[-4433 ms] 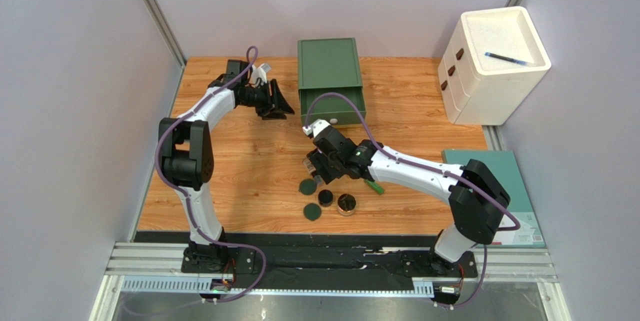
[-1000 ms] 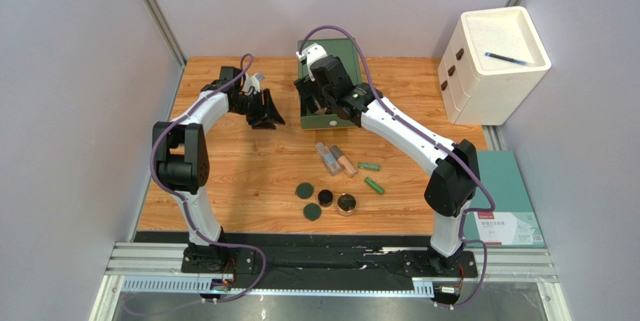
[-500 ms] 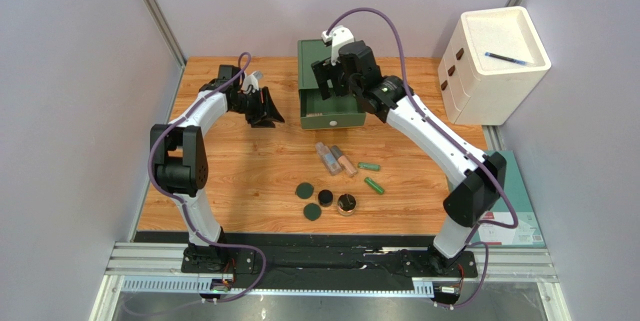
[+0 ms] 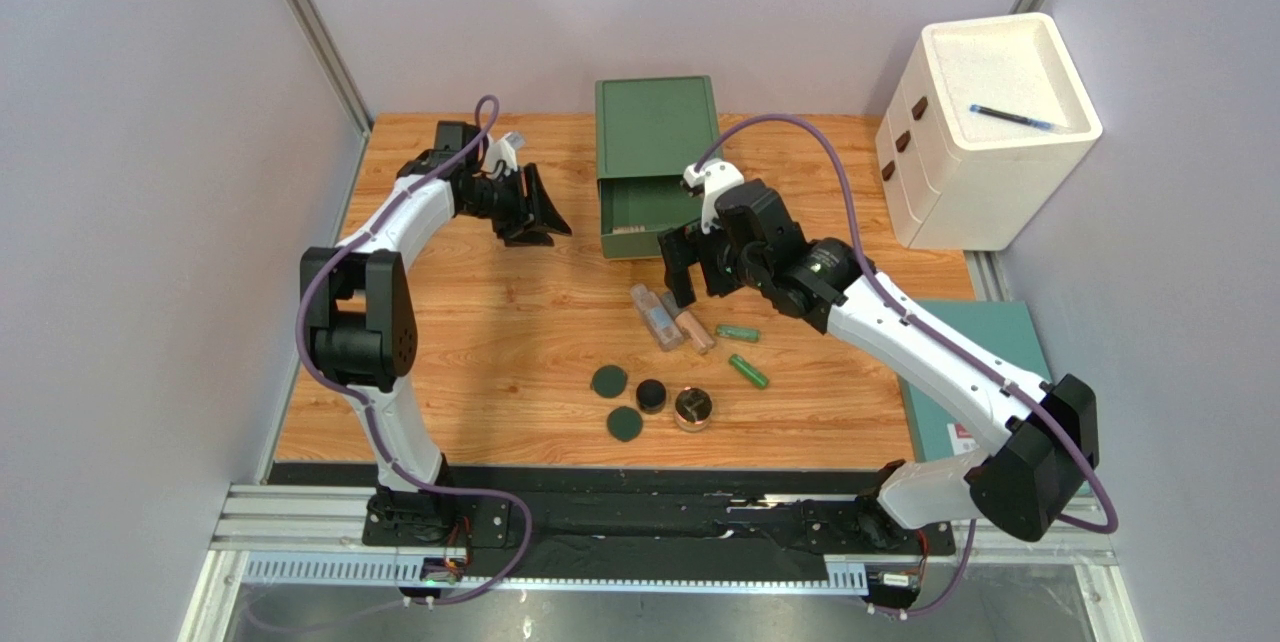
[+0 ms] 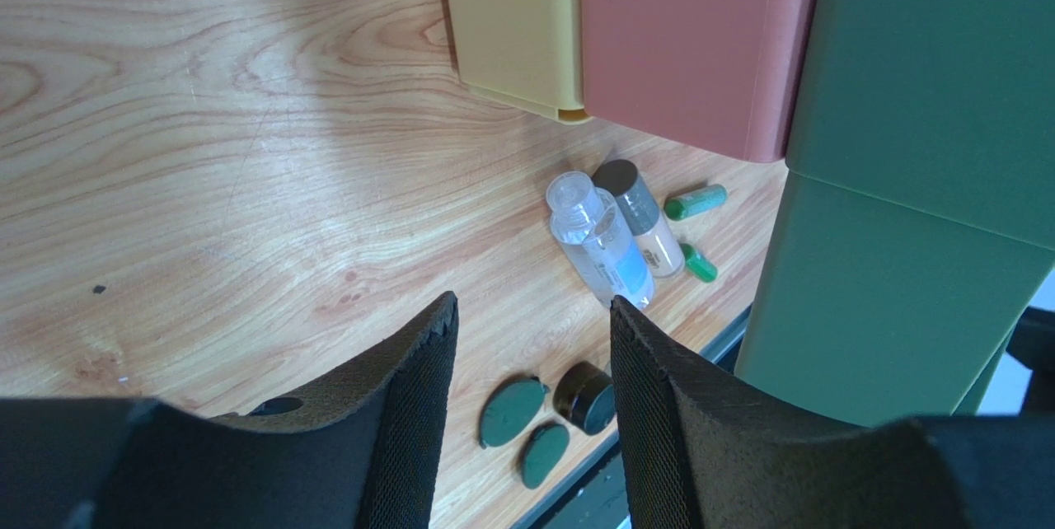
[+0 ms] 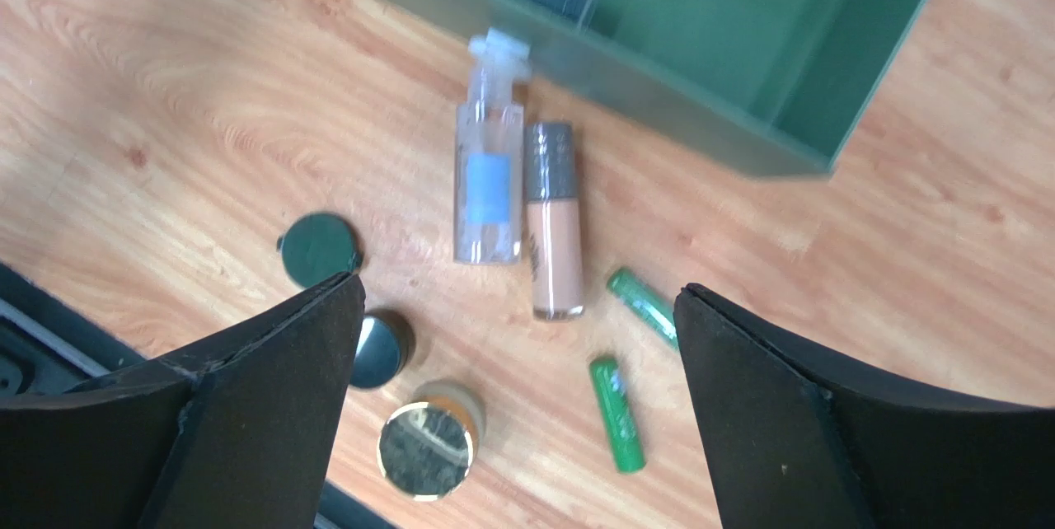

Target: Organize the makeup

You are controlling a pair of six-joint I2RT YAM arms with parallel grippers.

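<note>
Our right gripper (image 4: 688,279) hangs above the worktop (image 4: 496,357), jaws wide apart and holding nothing. It is over the clear bottle (image 4: 652,315) and the beige tube (image 4: 687,323), which lie side by side just in front of the open green drawer (image 4: 666,240). Two green tubes (image 4: 738,332) lie to their right. Nearer the near edge sit two dark green discs (image 4: 610,381), the black jar (image 4: 651,396) and the gold-rimmed compact (image 4: 693,408). A few pieces lie in the drawer, cropped too much to name. Our left gripper (image 4: 538,215) hovers left of the drawer box (image 4: 655,125) toward the far edge, jaws apart and empty.
</note>
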